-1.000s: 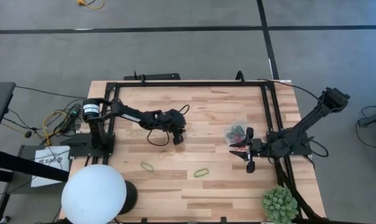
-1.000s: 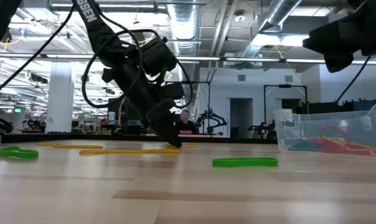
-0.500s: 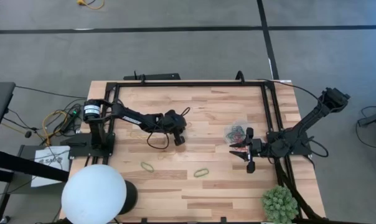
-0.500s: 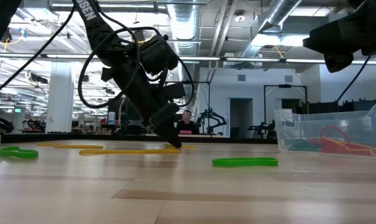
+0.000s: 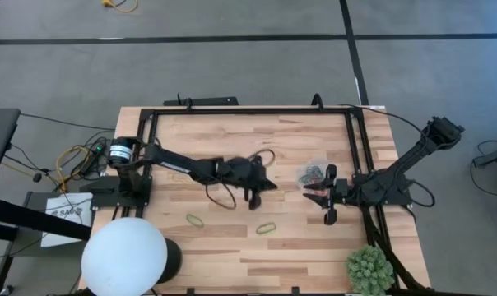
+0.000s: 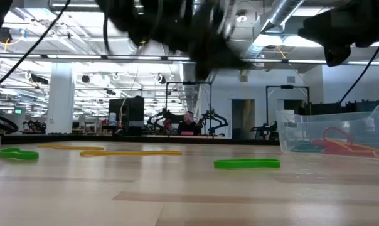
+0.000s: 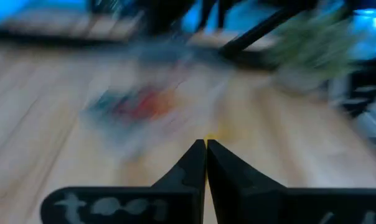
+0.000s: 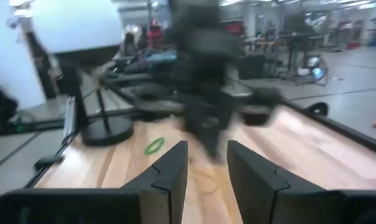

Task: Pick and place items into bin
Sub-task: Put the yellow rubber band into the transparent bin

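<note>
A pale wooden plank counter [image 5: 232,238] is seen from above, edged by a black metal frame and standing on a grey floor crossed by dark lines. The left hand [image 5: 263,186] is stretched out over the middle of the counter, its fingers [image 7: 194,163] clenched together; a speck of yellow shows at their tips in the left wrist view, but what it is cannot be told. The right hand [image 5: 328,196] waits near the counter's right side with its fingers [image 8: 169,171] released and parted. The bin [image 5: 313,173], a clear plastic container, stands just beside the right hand, and red and green bands [image 6: 330,143] are seen lying inside it. Two green bands [image 5: 267,228] [image 5: 196,220] lie loose on the near planks, well apart from the bin. A white globe [image 5: 123,256] and a spiky green plant [image 5: 370,269] occupy the near corners. Beyond the counter, a large hall with exposed ceiling ducts and strip lights is seen, and a person [image 6: 188,123] is seated far back.
</note>
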Tool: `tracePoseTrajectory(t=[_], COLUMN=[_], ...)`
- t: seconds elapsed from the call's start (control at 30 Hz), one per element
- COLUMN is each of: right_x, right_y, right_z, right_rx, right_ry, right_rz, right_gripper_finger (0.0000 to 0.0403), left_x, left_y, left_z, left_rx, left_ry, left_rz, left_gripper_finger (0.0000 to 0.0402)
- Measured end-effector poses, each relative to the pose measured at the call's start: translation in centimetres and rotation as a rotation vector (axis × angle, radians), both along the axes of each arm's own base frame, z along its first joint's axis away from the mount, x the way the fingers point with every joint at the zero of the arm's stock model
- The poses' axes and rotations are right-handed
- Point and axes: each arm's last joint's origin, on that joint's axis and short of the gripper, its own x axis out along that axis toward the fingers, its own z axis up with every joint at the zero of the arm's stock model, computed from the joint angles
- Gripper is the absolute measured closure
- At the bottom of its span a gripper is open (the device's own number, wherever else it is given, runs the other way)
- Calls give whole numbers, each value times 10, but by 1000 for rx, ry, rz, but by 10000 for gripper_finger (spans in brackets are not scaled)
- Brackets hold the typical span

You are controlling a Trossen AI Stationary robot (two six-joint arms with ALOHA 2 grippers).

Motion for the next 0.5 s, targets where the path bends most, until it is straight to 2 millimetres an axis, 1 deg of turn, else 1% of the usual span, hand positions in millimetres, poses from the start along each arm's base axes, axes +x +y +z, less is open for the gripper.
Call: tracePoseTrajectory(t=[0.07,0.1,0.23,0.37,0.43,0.5], right_x=[1,2,4,3,3,3], right_y=[-3,-4,-9,-10,-10,-10], right_z=[3,4,12,17,19,20], right_rx=[17,28,78,110,110,81], right_ry=[-23,-39,-110,-159,-174,-181], right_rz=[-20,-29,-54,-55,-55,-58], right_gripper_finger=[296,296,296,296,296,296], left_x=[6,9,15,15,21,28], left_y=[-14,-17,-24,-25,-23,-21], left_z=[17,23,38,38,32,18], left_rx=[46,71,119,111,90,82], left_ry=[-41,-45,-59,-52,-79,-72], left_rz=[-34,-33,-19,-4,10,8], left_gripper_finger=[401,401,402,402,401,401])
